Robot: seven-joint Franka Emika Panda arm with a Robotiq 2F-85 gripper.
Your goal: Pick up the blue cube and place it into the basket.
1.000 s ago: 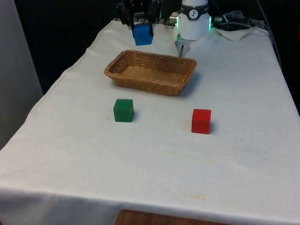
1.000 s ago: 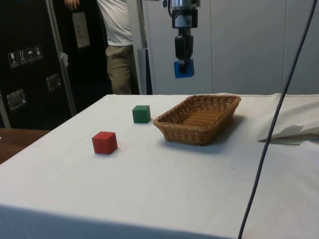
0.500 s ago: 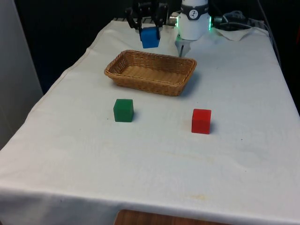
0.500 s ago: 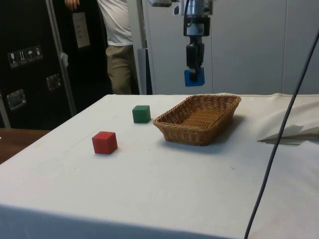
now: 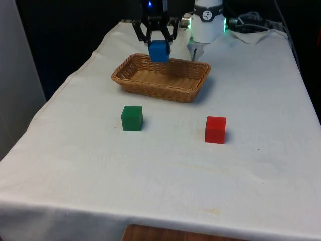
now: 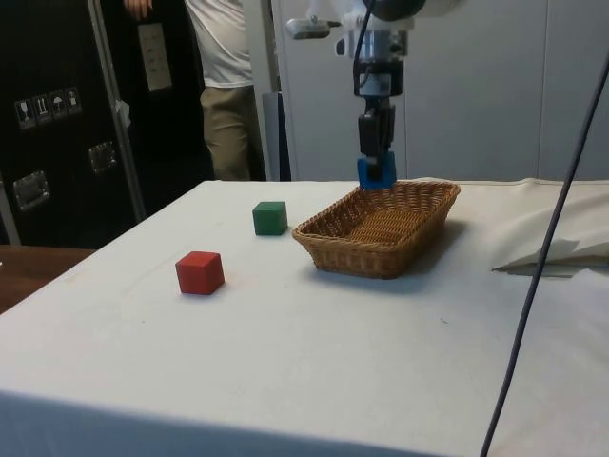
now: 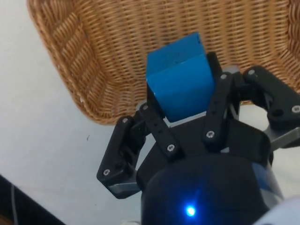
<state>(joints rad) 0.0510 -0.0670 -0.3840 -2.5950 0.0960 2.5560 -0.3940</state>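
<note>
1. Side view: jaws (image 6: 376, 174) pinch the blue cube (image 6: 376, 172), now lower than a second ago and shifted slightly right, still above the basket (image 6: 381, 228).
2. Wrist view: blue cube (image 7: 180, 79) sits clamped between the jaws, wicker floor directly beneath.
3. Front view: cube (image 5: 158, 50) hangs just above the rim (image 5: 165, 61).
4. Judgement: carry phase nearly finished; release into the basket comes next.
5. Green cube (image 5: 132, 118) and red cube (image 5: 215, 129) rest on the counter (image 5: 165, 175), well clear of the jaws.
</note>
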